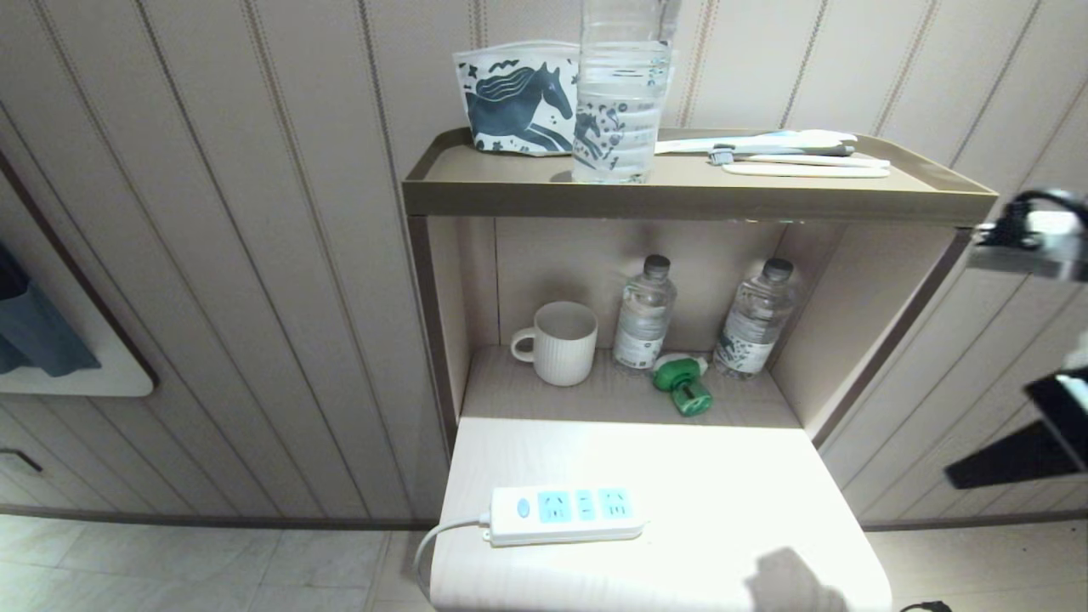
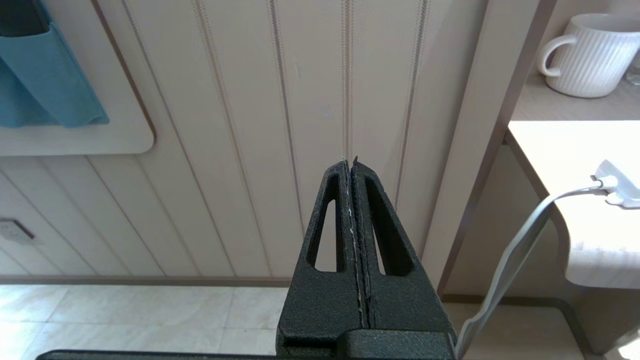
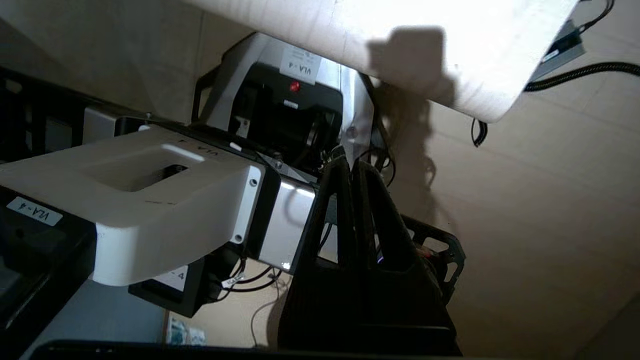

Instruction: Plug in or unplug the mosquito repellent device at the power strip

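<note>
While the mosquito repellent device [image 1: 682, 384] lies tipped on its side on the lower shelf [image 1: 544, 399], it is seen unplugged and well apart from the power strip [image 1: 565, 514]. The device is found between and just in front of 2 clear water bottles [image 1: 643, 313], with a white ribbed mug [image 1: 558, 342] standing upright near it toward the robot's left. The power strip is laid flat on the pale surface [image 1: 731, 476] in front of the shelf, its 3 light-blue socket panels facing up and its white cord [image 1: 438, 535] led off the surface's edge on the robot's left.

On the top shelf [image 1: 697, 191] a larger water bottle [image 1: 618, 93] is set upright in front of a pouch printed with a horse [image 1: 514, 98], and what appear to be toothbrushes [image 1: 782, 153] are laid flat toward the right, though they are too small to be made out with certainty.

The left tool [image 2: 350, 165] is held low beside the unit, pointed at the panelled wall [image 2: 250, 125], with its fingers [image 2: 330, 225] pressed together on nothing. The right tool [image 3: 351, 162] is likewise closed and empty, its fingertips touching; in its own view it is aimed back at the robot's body beneath the surface's edge. In the head view only parts of the right arm [image 1: 1033, 234] are seen at the right border.
</note>
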